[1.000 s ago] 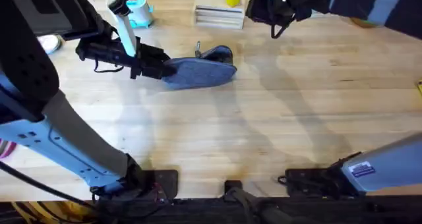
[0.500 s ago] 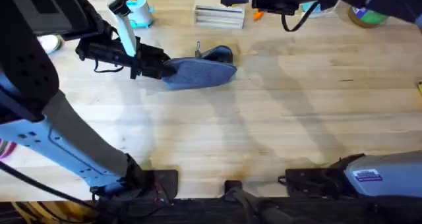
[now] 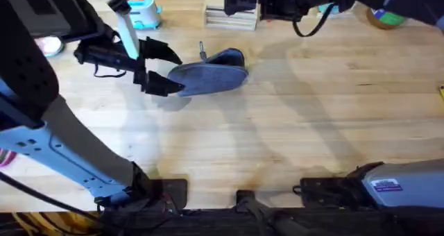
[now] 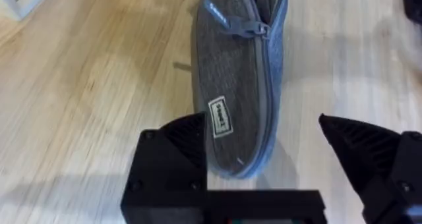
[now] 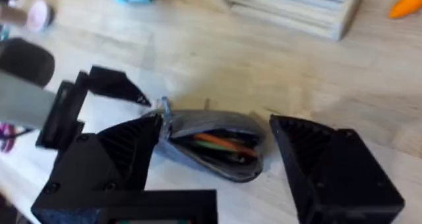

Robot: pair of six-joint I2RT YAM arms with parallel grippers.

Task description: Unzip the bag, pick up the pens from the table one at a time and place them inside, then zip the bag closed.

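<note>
Your left pincer (image 3: 161, 71) is stretched out low over the counter (image 3: 291, 125), released, its black fingers (image 4: 188, 141) spread either side of the near rounded end of the bag (image 3: 207, 75). The bag lies just ahead of it, zipper part open, pens (image 5: 217, 143) showing inside. Your right pincer (image 5: 217, 161) hangs above the bag's far end, fingers wide apart, gripping nothing.
</note>
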